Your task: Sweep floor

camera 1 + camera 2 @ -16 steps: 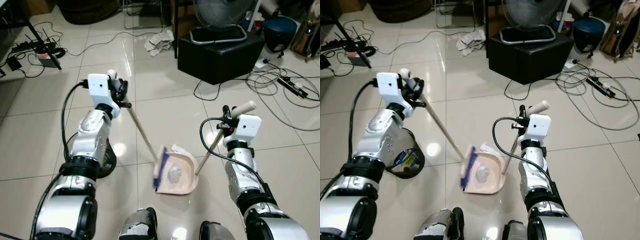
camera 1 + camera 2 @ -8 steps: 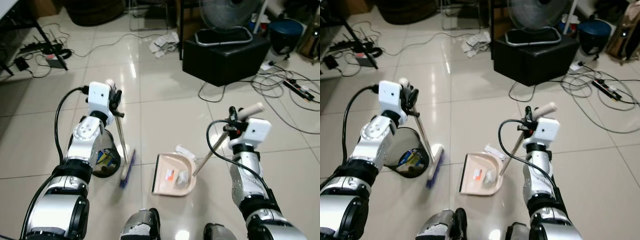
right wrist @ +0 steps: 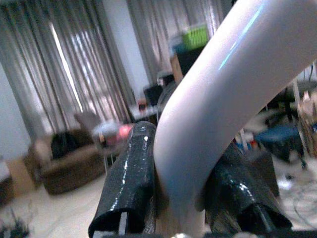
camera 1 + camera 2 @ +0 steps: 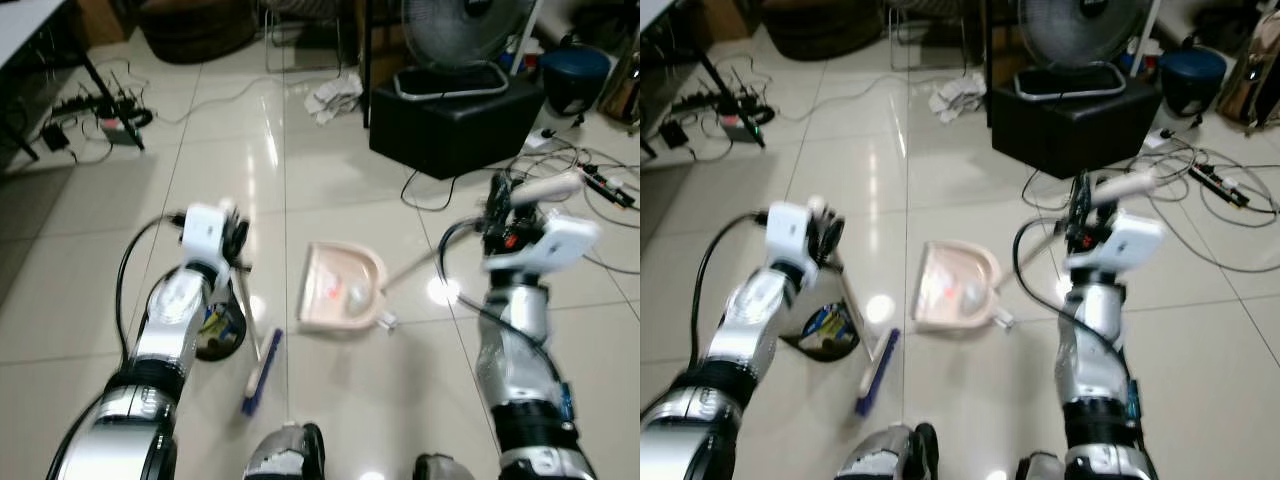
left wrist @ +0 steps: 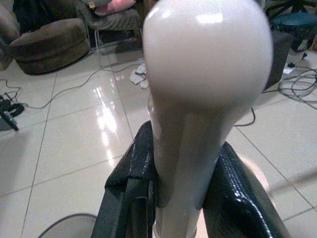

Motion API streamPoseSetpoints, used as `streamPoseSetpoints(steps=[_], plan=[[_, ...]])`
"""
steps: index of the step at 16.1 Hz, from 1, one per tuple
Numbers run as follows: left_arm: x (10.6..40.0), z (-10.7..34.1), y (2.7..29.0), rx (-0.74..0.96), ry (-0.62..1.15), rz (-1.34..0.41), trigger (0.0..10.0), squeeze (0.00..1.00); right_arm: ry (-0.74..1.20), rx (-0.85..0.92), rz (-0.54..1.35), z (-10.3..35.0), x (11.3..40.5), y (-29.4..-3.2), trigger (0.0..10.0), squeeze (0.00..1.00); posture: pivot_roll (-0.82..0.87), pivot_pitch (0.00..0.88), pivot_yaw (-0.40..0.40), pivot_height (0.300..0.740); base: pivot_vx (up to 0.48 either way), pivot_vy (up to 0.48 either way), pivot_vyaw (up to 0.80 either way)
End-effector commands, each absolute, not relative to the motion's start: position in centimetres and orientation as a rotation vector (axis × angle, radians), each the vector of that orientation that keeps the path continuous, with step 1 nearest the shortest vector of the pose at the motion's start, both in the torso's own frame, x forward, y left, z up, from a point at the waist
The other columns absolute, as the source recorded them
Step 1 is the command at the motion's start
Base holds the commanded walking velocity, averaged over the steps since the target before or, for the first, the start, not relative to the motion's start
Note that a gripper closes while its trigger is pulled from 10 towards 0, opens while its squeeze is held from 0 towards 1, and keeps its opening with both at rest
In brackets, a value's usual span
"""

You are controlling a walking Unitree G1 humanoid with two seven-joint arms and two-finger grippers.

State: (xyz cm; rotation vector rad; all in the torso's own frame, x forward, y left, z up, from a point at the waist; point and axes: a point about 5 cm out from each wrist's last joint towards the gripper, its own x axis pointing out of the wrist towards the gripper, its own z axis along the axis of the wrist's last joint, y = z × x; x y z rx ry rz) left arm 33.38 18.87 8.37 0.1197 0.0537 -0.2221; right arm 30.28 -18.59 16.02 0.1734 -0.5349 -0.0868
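Bare glossy cream floor tiles [image 4: 330,190] lie open toward 12 o'clock. A black box [image 4: 455,125] under a fan [image 4: 460,30] blocks 1 o'clock; tangled cables [image 4: 560,165] crowd 2 o'clock; a small dark bin [image 4: 215,330] sits at 9 o'clock.

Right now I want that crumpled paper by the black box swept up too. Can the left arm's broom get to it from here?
Probably not. The crumpled paper lies far across the floor, while the left gripper holds the broom near the robot's feet, by the dustpan.

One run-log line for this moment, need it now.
left gripper: shut on broom handle | right gripper: shut on dustpan handle | dustpan: holds debris | bin: beside broom head
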Motion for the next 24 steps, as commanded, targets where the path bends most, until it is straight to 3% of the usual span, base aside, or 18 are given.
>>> streamPoseSetpoints(steps=[1, 7, 19, 24], plan=[[32.7, 8.6, 20.1, 0.125, 0.027, -0.208, 10.0, 0.00, -0.579, 0.194, -0.061, 18.3, 30.3, -17.9, 10.0, 0.00, 0.01, 0.036, 0.155, 0.740, 0.000, 0.000, 0.00], [28.1, 7.9, 22.6, 0.110, -0.016, -0.064, 10.0, 0.00, -0.569, 0.259, -0.069, 24.3, 30.8, -18.3, 10.0, 0.00, 0.00, 0.021, 0.095, 0.740, 0.000, 0.000, 0.00], [26.8, 8.3, 20.9, 0.172, -0.013, -0.095, 10.0, 0.00, -0.514, 0.350, -0.105, 26.4, 32.2, -18.2, 10.0, 0.00, 0.01, 0.022, 0.099, 0.740, 0.000, 0.000, 0.66], [26.6, 7.9, 20.5, 0.162, 0.007, -0.111, 10.0, 0.00, -0.524, 0.352, -0.152, 26.5, 32.2, -19.2, 10.0, 0.00, 0.01, 0.023, 0.096, 0.740, 0.000, 0.000, 0.00]])
